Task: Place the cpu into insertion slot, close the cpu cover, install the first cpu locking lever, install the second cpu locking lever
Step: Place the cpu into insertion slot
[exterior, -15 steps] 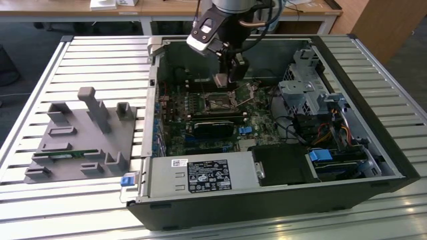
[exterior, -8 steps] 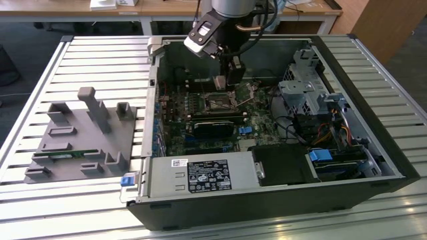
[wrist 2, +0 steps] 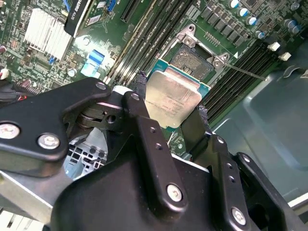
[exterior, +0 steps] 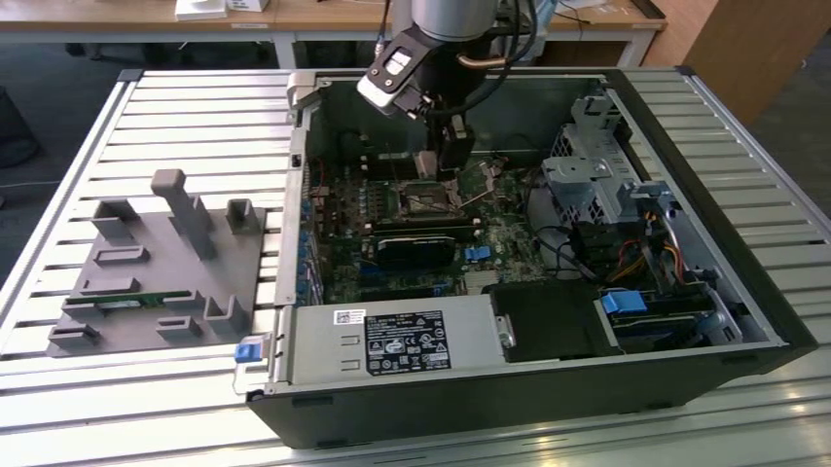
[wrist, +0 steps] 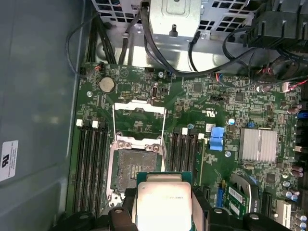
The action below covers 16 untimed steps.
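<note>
First step in hand: the pincer gripped the cpu near the open insertion slot; seating it would likely need square alignment.

Grey fixture beside open computer case

Soft, even light falls across the slatted table in the exterior view, bright on its pale slats, while the inside of the open computer case lies in shade. In the second wrist view the chip, gripped by the gripper, shows a pale sheen on its metal top. Small glints mark the screws of the dark gripper body. In the first wrist view the green circuit board is evenly lit.
</note>
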Motion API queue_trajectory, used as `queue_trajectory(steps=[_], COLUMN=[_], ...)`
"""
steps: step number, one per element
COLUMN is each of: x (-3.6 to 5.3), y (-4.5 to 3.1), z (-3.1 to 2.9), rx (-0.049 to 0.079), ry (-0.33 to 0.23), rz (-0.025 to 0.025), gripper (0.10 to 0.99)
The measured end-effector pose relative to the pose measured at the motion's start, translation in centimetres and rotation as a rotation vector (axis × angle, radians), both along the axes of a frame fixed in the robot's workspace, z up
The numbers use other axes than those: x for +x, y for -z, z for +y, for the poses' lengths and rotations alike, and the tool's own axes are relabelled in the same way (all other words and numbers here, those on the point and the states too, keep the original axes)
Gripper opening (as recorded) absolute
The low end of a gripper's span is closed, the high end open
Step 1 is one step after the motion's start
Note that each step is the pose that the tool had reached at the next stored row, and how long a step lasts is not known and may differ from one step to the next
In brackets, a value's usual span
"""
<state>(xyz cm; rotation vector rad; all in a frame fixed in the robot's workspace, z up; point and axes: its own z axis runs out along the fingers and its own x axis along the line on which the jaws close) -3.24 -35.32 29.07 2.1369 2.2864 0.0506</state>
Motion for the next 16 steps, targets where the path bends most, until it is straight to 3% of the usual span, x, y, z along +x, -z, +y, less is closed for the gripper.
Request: queue_trajectory(steps=[10,16], x=[0.0,0.01], y=[0.43,0.78], z=[0.0,0.04], rx=[0.0,-0.005], ry=[0.0,0.045], rz=[0.0001,-0.0001], gripper=[0.541,0.541])
